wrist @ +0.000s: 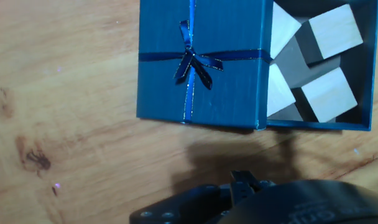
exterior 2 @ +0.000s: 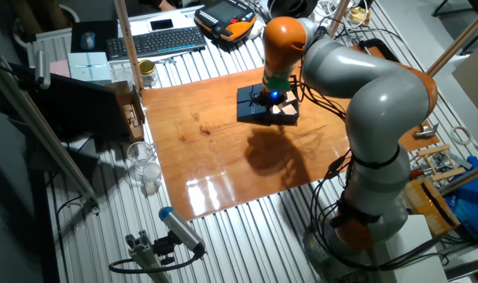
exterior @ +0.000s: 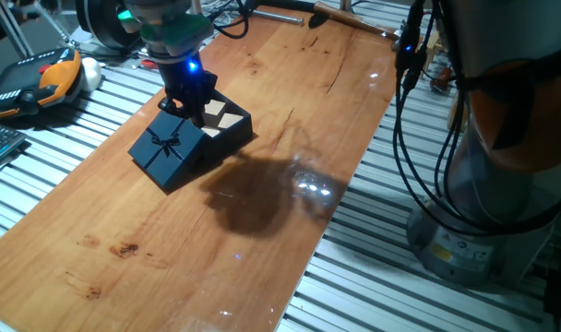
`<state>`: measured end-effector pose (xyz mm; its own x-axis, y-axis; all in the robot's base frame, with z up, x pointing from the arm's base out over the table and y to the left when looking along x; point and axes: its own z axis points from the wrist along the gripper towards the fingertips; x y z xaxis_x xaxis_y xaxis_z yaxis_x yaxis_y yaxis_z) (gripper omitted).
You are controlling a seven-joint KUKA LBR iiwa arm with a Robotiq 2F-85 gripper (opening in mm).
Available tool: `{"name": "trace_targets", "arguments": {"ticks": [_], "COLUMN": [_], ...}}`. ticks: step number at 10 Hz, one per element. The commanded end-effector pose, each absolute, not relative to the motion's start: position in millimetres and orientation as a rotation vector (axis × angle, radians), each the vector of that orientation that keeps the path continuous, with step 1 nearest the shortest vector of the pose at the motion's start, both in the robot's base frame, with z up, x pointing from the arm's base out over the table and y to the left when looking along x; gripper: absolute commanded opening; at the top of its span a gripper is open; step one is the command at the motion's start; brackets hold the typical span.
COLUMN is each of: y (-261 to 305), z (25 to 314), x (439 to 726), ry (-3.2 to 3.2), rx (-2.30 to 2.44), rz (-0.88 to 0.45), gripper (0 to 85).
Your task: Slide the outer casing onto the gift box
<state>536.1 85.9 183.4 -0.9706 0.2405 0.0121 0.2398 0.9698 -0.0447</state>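
- A wooden board forms the top of the bench point(exterior: 290, 157), set on a ribbed metal frame, with cables and clutter around its edges.
- The gift box point(exterior: 231, 121) is the landmark: a dark navy low tray resting on the board near its far end in one fixed view.
- Inside the gift box lie pale and grey square blocks point(wrist: 329, 93), several tilted at angles, seen clearly in the hand view.
- The outer casing point(wrist: 201, 59), dark blue with a thin ribbon bow point(wrist: 194, 62) on its top face, covers one end of the gift box and leaves the rest of the tray open.
- In one fixed view the outer casing sits tilted, its free end lower and toward the camera from the gift box.
- The tool point(exterior: 190, 92) hangs directly above the gift box, right at the seam where the outer casing meets it, with a blue light glowing on the wrist.
- The tool is clenched; its fingers are shut on nothing.
- The grey and orange arm point(exterior 2: 357, 86) reaches over the board from the side of the gift box.
- An orange and black handheld controller point(exterior: 41, 83) lies off the board, well apart from the gift box.
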Motion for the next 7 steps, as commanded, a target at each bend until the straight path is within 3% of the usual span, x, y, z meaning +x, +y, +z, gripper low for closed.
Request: {"name": "trace_targets", "arguments": {"ticks": [1, 7], "y": [85.7, 85.7], "z": [183.8, 183.8], "x": [536.1, 536.1], "ry": [-3.115, -3.151], "rx": [-0.374, -0.321], "rz": [0.066, 0.076], "gripper": [0.0, 0.0]}}
